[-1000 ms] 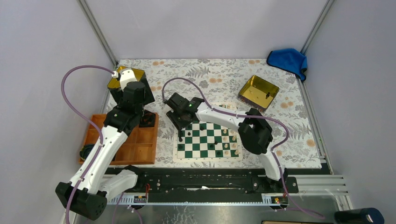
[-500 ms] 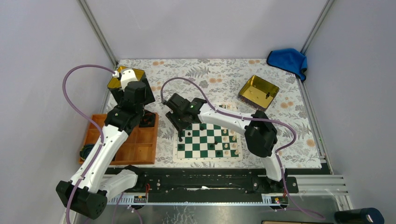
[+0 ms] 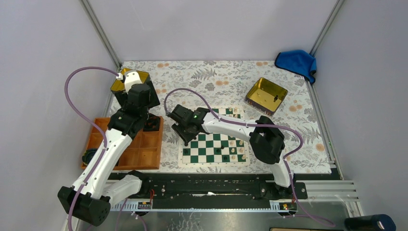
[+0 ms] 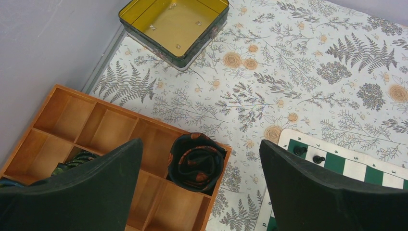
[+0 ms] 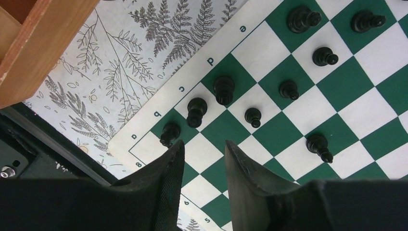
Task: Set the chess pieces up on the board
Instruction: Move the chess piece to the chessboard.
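The board point(image 3: 214, 163) lies in the middle of the table. Several black chess pieces point(image 3: 193, 137) stand on its left part, and cream pieces stand on its right part. My right gripper point(image 3: 185, 137) hovers over the board's left edge, open and empty. In the right wrist view its jaws point(image 5: 204, 147) stand apart over bare squares of the board point(image 5: 260, 53), just below a row of black pieces point(image 5: 196, 111). My left gripper point(image 3: 144, 114) is wide open and empty above the tray's far right corner point(image 4: 199, 144). Two black pieces point(image 4: 300, 150) show at the board's corner point(image 4: 356, 166).
An orange wooden tray point(image 3: 144, 154) sits at the left, with a dark rolled cloth point(image 4: 196, 161) in one compartment. One gold tin point(image 4: 173, 21) stands at the far left and another point(image 3: 266, 95) at the far right. A blue cloth point(image 3: 296, 61) lies in the far right corner.
My right gripper has moved a little left and nearer, lower over the board's left edge. The left arm has not moved.
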Motion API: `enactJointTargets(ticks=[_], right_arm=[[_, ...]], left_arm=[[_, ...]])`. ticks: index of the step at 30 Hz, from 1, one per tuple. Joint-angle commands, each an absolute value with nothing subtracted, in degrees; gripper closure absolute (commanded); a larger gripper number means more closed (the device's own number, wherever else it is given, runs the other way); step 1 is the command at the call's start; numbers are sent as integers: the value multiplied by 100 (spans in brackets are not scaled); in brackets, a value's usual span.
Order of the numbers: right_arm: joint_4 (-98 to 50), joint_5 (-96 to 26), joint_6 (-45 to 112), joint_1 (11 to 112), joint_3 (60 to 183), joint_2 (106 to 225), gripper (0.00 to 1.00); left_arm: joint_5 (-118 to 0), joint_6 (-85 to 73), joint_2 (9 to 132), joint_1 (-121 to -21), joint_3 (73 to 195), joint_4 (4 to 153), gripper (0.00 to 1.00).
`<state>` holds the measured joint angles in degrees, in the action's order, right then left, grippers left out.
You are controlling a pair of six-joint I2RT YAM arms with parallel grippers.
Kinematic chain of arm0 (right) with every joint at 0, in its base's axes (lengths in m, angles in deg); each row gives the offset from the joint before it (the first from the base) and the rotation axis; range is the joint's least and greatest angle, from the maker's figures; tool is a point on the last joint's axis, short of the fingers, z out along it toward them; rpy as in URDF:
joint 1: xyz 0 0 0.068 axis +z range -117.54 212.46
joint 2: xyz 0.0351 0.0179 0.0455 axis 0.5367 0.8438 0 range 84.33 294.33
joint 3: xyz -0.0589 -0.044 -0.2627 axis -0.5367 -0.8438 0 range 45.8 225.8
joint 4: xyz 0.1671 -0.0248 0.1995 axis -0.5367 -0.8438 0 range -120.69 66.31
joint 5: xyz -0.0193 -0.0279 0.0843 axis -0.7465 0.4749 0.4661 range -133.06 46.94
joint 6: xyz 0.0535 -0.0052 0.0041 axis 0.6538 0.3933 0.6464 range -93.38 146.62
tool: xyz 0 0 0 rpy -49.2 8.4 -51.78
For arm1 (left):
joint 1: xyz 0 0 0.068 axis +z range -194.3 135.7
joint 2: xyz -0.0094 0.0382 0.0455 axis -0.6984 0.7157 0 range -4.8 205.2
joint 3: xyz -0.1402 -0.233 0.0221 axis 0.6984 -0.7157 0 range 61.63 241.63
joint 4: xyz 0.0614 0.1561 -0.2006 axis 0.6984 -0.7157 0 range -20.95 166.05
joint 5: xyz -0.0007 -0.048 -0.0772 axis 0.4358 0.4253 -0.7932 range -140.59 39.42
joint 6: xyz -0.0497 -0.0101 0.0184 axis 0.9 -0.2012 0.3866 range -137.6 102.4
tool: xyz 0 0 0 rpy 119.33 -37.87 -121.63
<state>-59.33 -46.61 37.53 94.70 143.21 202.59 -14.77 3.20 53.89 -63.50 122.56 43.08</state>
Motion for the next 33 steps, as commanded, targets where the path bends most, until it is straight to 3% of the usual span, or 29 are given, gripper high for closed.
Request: enactJointTargets(ticks=[1,33], right_arm=[[-5911,-4675,3699,9546,14286,20034,58],[-5828,-4315,3611,9557,14608,20616,59]], left_arm=[[-1472,319,5310,-6381,12210,4561,1],[-1470,314,5320,-6381,12179,4583,1]])
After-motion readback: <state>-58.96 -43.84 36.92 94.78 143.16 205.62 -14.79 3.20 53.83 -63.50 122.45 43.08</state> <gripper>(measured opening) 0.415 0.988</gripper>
